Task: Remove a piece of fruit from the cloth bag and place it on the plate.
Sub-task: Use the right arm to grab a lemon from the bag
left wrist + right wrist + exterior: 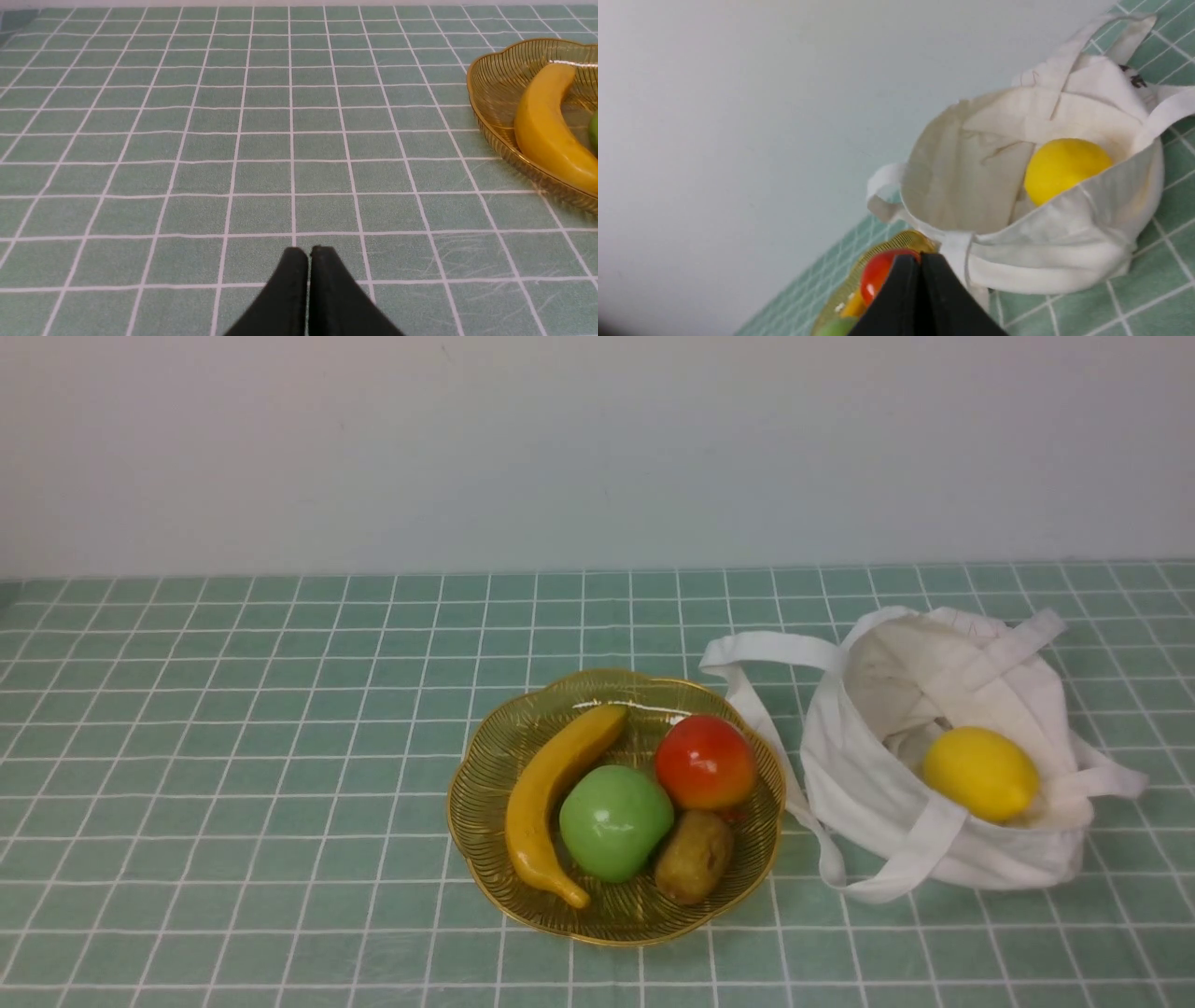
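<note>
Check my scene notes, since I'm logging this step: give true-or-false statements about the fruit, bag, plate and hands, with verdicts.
1. The lemon lies inside the cloth bag. True.
2. The plate holds a banana, a green apple, a red apple and a kiwi. True.
3. The right hand grips the lemon. False: it is shut on nothing; the lemon sits untouched in the bag.
4. The left hand is open. False: it is shut, above bare tablecloth.
</note>
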You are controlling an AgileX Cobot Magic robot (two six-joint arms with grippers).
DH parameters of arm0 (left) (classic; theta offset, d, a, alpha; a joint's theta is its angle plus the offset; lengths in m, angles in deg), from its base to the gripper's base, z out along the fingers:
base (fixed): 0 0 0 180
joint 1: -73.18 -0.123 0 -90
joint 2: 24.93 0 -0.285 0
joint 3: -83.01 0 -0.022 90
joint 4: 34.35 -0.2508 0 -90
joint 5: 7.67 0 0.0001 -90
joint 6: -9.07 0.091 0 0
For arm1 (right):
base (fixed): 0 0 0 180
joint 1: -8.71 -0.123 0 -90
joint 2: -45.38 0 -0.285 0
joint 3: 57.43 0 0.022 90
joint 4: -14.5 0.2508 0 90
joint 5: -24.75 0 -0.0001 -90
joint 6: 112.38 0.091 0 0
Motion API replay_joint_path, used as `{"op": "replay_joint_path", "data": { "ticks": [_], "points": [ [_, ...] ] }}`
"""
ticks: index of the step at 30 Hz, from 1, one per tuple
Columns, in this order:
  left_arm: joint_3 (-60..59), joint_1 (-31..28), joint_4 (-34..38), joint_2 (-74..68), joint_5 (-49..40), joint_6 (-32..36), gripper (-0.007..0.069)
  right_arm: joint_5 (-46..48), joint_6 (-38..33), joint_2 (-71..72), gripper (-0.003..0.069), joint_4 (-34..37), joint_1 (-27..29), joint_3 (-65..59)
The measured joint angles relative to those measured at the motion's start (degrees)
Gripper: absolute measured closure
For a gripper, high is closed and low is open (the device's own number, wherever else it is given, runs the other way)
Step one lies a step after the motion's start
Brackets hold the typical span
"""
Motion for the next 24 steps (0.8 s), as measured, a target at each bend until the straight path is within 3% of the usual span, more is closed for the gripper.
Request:
{"op": "replay_joint_path", "data": {
  "ticks": [6, 11, 15, 24],
  "points": [
    [0.0, 0.0, 0.0, 0.0, 0.0, 0.0, 0.0632, -3.0, -2.6, 0.0, 0.0673, 1.9, 0.0, 1.1],
    [0.0, 0.0, 0.0, 0.0, 0.0, 0.0, 0.0632, -2.3, -9.1, -4.1, 0.0673, -1.9, 0.0, 10.0],
    [0.0, 0.0, 0.0, 0.0, 0.0, 0.0, 0.0632, 3.9, -12.6, -15.9, 0.0673, -7.6, 0.0, 18.2],
    [0.0, 0.0, 0.0, 0.0, 0.0, 0.0, 0.0632, 18.0, -12.7, -52.0, 0.0662, -16.6, -0.1, 32.4]
  ]
}}
